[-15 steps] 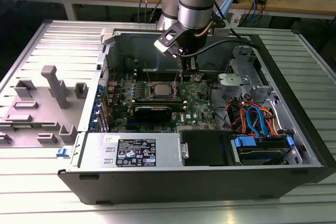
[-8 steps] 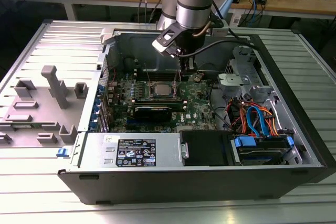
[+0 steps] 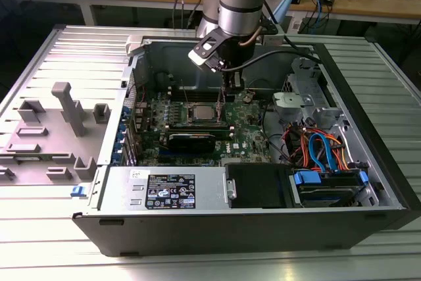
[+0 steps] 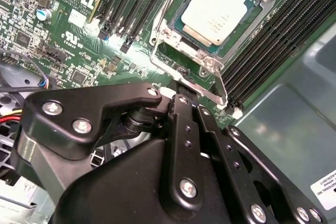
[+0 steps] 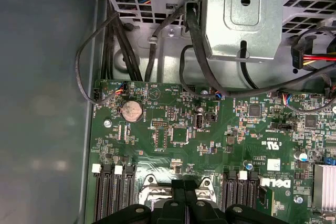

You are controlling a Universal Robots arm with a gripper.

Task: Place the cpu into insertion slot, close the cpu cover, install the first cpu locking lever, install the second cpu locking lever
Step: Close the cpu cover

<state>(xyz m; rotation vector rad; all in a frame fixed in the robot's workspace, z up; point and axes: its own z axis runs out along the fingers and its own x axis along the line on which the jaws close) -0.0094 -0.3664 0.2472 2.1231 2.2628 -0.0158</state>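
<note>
cpu (image 4: 212, 11) edges not under cpu cover (image 4: 170, 27)

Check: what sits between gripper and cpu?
In the second wrist view, the silvery frame edge of the cpu cover lies between the gripper and the cpu.

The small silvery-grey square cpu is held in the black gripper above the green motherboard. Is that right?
No. In the second wrist view the small silvery-grey square cpu lies seated on the green motherboard; the black gripper above the motherboard does not hold it.
</note>
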